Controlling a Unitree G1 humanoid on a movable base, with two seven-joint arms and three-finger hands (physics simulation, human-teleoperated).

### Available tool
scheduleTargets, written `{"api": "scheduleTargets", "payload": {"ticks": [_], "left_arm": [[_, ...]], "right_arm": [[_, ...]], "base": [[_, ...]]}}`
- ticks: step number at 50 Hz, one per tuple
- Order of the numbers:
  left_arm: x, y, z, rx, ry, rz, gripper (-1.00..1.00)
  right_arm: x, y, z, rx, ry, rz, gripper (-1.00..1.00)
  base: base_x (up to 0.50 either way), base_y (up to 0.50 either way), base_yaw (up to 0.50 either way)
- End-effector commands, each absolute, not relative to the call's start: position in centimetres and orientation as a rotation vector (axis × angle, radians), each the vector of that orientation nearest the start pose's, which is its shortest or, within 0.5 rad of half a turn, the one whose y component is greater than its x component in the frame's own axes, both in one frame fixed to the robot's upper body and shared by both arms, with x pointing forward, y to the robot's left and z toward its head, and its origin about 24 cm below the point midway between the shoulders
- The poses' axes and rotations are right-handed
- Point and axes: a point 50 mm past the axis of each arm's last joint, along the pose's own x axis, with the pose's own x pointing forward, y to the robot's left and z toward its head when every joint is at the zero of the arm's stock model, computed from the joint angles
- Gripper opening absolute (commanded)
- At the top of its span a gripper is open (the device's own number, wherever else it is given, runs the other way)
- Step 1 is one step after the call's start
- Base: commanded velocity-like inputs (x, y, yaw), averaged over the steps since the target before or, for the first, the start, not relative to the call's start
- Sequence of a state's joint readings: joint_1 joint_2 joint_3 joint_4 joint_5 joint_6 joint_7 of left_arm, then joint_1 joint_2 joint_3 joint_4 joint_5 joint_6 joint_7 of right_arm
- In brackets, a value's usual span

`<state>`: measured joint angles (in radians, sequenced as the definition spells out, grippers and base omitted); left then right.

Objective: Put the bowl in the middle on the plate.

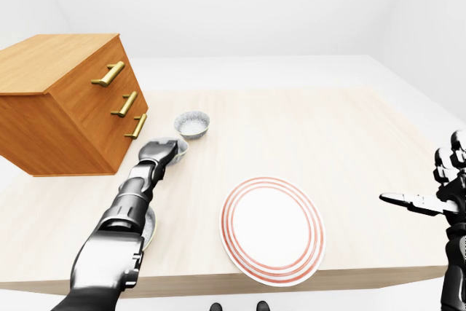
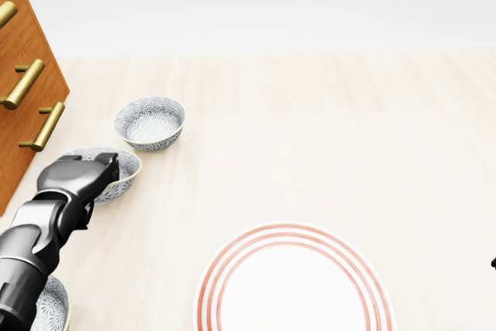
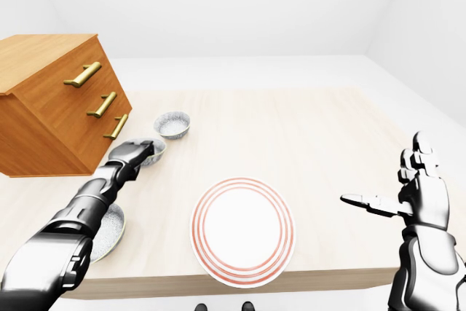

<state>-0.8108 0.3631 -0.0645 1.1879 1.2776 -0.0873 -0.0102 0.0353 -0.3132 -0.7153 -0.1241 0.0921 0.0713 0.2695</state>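
Here, in the left-eye view, a light wooden table (image 1: 335, 136) carries three small blue-and-white patterned ceramic bowls in a line along its left part. The middle bowl (image 1: 181, 148) lies near the brown wooden drawer chest (image 1: 65, 107) with brass handles. It is at about 10 o'clock from the round white plate (image 1: 273, 229) with red rings, and well apart from it. The far bowl (image 1: 192, 123) stands at 1 o'clock from the middle bowl. The near bowl (image 1: 150, 228) is at 7 o'clock from it, partly hidden by the arm. The dark metal left hand (image 1: 160, 152) is at the left side of the middle bowl.

In the head view, the fingers of the left hand are closed over the 9 o'clock rim of the middle bowl and hold it there. This bowl looks tilted, but I cannot tell if its base touches the table. The plate sits at 6 o'clock of the picture, cut by the bottom edge.

In the right-eye view, the right hand (image 3: 419, 191) is at 4 o'clock of the picture, over the right part of the table. Its fingers are spread, one stretched toward 9 o'clock, and it holds nothing.
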Motion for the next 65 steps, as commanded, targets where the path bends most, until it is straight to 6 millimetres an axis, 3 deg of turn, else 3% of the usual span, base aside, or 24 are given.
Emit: {"api": "scheduleTargets", "payload": {"ticks": [1, 19, 30, 45, 57, 60, 61, 65], "left_arm": [[36.9, 22.0, 4.0, 1.595, 0.339, -0.26, -1.0], [35.9, 22.3, 2.8, 1.529, 0.412, -0.317, -1.0], [35.5, 21.8, 3.9, 1.492, 0.349, -0.311, -1.0], [35.0, 20.6, 6.4, 1.448, 0.232, -0.287, -1.0], [33.9, 17.4, 11.1, 1.41, 0.035, -0.298, -1.0], [33.8, 17.3, 11.1, 1.41, 0.034, -0.298, -1.0], [33.3, 16.5, 12.6, 1.401, -0.01, -0.295, -1.0], [32.3, 15.2, 14.4, 1.381, -0.071, -0.298, -1.0]], "right_arm": [[19.9, -35.1, 9.9, -0.216, -0.092, -0.409, 1.0], [19.1, -34.5, 10.9, -0.218, -0.103, -0.398, 1.0], [18.6, -33.9, 12.9, -0.271, -0.177, -0.396, 1.0], [18.5, -33.7, 13.8, -0.3, -0.21, -0.395, 1.0], [18.9, -34.1, 12.8, -0.284, -0.167, -0.402, 1.0], [18.9, -34.1, 12.8, -0.284, -0.167, -0.402, 1.0], [18.8, -34.1, 12.9, -0.286, -0.168, -0.402, 1.0], [18.9, -34.1, 12.7, -0.284, -0.162, -0.403, 1.0]], "base": [[0.0, 0.0, 0.0], [0.0, 0.0, 0.0], [0.0, 0.0, 0.0], [0.0, 0.0, 0.0], [0.0, 0.0, 0.0], [0.0, 0.0, 0.0], [0.0, 0.0, 0.0], [0.0, 0.0, 0.0]]}}
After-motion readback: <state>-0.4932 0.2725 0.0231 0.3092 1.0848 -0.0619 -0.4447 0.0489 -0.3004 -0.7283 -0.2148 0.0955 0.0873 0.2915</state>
